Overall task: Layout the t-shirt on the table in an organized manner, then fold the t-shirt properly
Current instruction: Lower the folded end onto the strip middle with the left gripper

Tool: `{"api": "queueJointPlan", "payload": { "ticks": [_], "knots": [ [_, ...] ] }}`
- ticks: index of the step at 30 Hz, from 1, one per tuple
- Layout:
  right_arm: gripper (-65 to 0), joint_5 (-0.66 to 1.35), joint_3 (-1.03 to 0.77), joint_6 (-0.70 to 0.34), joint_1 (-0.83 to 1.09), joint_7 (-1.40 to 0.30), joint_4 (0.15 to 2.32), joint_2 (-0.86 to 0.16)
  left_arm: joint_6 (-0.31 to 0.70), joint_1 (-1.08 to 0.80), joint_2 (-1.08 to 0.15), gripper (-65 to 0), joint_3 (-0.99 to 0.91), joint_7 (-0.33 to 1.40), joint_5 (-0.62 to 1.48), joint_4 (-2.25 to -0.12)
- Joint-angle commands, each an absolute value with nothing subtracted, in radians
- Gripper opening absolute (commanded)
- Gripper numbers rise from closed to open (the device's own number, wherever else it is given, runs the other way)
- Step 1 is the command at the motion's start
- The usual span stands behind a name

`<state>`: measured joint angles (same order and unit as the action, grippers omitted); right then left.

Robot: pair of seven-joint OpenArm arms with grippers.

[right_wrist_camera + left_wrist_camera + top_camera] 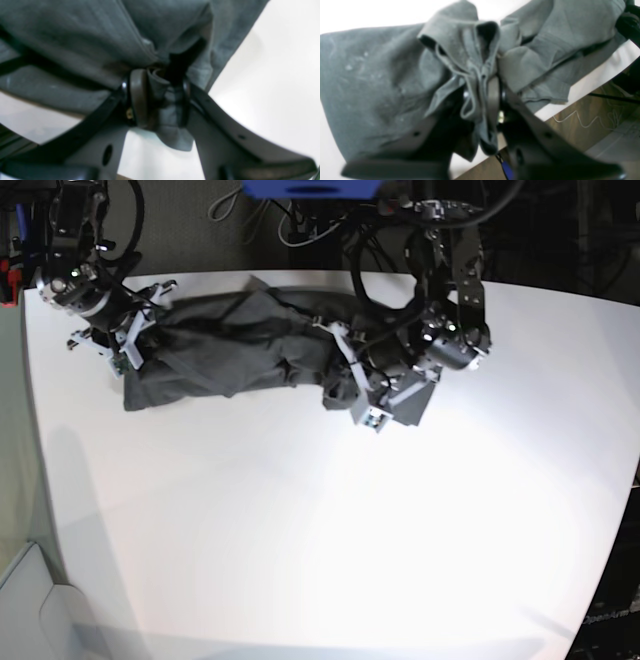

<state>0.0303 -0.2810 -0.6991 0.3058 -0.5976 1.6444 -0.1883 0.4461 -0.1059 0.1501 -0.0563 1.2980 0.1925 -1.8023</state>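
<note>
t-shirt [250, 345]: dark charcoal-grey, stretched in a rumpled band along the far part of the table, from far left toward the centre-right; not flat, heavy folds and creases throughout.
table [320, 520]: white, matte, curved edge; the whole near half is bare surface.
shirt, left end: bunched under the right gripper, with a squarish flap lying flat just nearer than the gripper.
shirt, right end: gathered into a lump at the left gripper, with one small flap spread on the table to its right.
right gripper [160, 100]: at the far-left corner of the table in the base view; wrist view shows a thick roll of grey cloth pinched between both pads, jaws clamped on it, a tongue of fabric hanging out below the pads.
left gripper [482, 100]: centre-right of the far table edge in the base view; wrist view shows a hemmed fold of the shirt running down between the fingers, jaws nearly together with cloth caught between them.
left wrist view, surroundings: shirt spreads to the left across the white top; the table edge runs diagonally at lower right, with brown floor [595, 120] and a pale cable [580, 121] beyond it.
image quality: both wrist views are blurred, so fine seam detail is unclear.
</note>
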Motion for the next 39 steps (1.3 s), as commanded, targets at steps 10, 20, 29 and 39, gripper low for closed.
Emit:
{"api": "queueJointPlan", "payload": {
  "ticks": [10,20,29,39],
  "knots": [
    [-45.1,0.005,-0.283,-0.698,0.308,-0.625,1.649,-0.199,0.446,-0.108,0.157,-14.4,-0.056,1.288,0.392,-1.827],
    [-45.1,0.005,-0.283,-0.698,0.308,-0.625,1.649,-0.199,0.446,-0.091,0.084,-12.1,-0.056,1.287,0.708,-1.827],
    [-45.2,0.005,-0.283,-0.698,0.308,-0.624,1.649,-0.199,0.446,-0.077,0.038,-12.1,-0.305,1.287,0.816,-1.817],
    [-45.4,0.005,-0.283,-0.698,0.308,-0.624,1.649,-0.193,0.433,-0.056,0.044,-43.7,-0.298,1.087,0.743,-1.693]
  ]
}}
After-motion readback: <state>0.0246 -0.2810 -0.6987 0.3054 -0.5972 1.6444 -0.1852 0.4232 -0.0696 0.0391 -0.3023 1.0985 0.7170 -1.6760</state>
